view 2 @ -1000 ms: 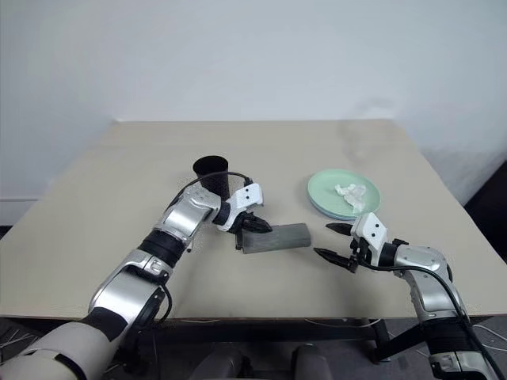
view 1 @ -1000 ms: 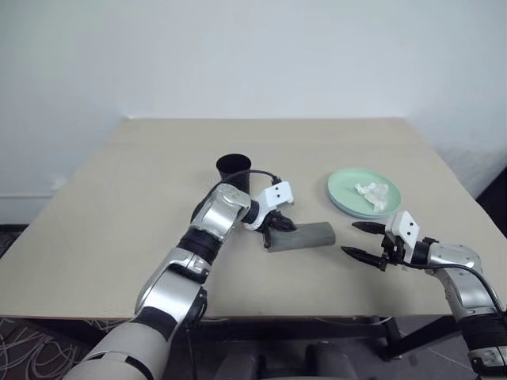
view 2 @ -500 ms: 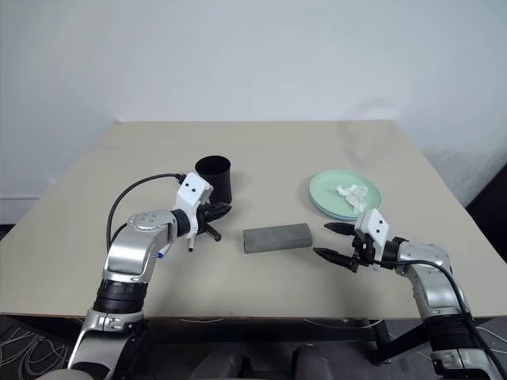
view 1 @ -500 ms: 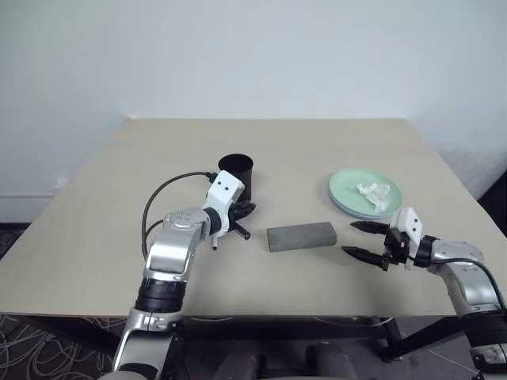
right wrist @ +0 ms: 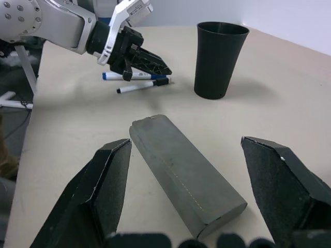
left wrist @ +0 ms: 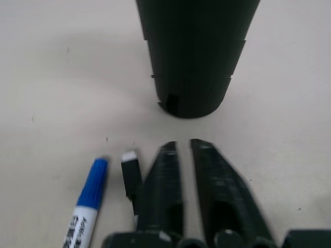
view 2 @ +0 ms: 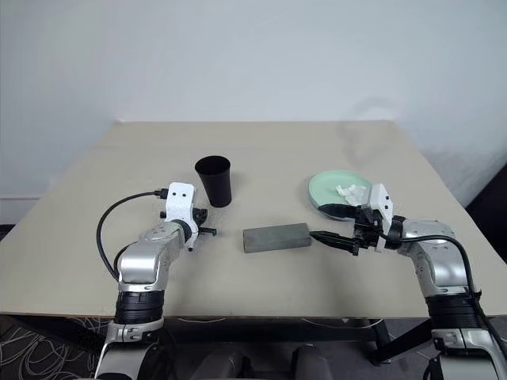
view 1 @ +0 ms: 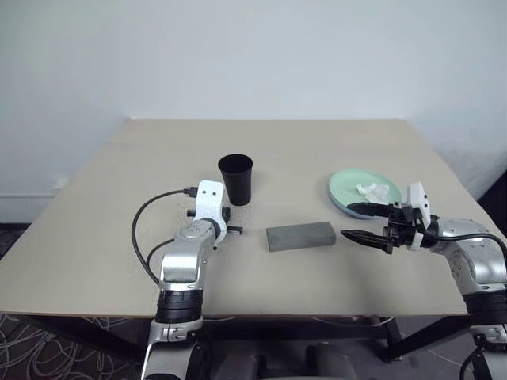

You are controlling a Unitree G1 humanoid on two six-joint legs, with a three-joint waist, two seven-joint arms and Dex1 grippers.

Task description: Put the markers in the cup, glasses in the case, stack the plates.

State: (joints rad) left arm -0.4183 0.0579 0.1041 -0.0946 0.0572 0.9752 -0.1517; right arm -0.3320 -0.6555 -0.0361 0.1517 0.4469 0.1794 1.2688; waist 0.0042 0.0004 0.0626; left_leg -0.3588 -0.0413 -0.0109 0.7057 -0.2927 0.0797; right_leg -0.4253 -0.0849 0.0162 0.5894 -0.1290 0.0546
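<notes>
On the bench [view 1: 103,222] the black cup [view 1: 235,179] stands upright near the middle. Just in front of it the left end effector [left wrist: 183,147] hovers low with its fingers nearly pressed together, a narrow gap between them, pinching nothing. Beside it lie the two markers, the blue-capped one [left wrist: 85,204] and the black one [left wrist: 131,178], flat on the bench. The grey case [view 1: 300,235] lies closed in the centre. The right end effector [view 1: 366,222] is spread wide and empty, pointing at the case's end. The stacked plates [view 1: 348,186] sit behind it, a crumpled tissue [view 1: 371,191] on top.

Beige table [view 1: 119,206], plain white wall [view 1: 253,55]
</notes>
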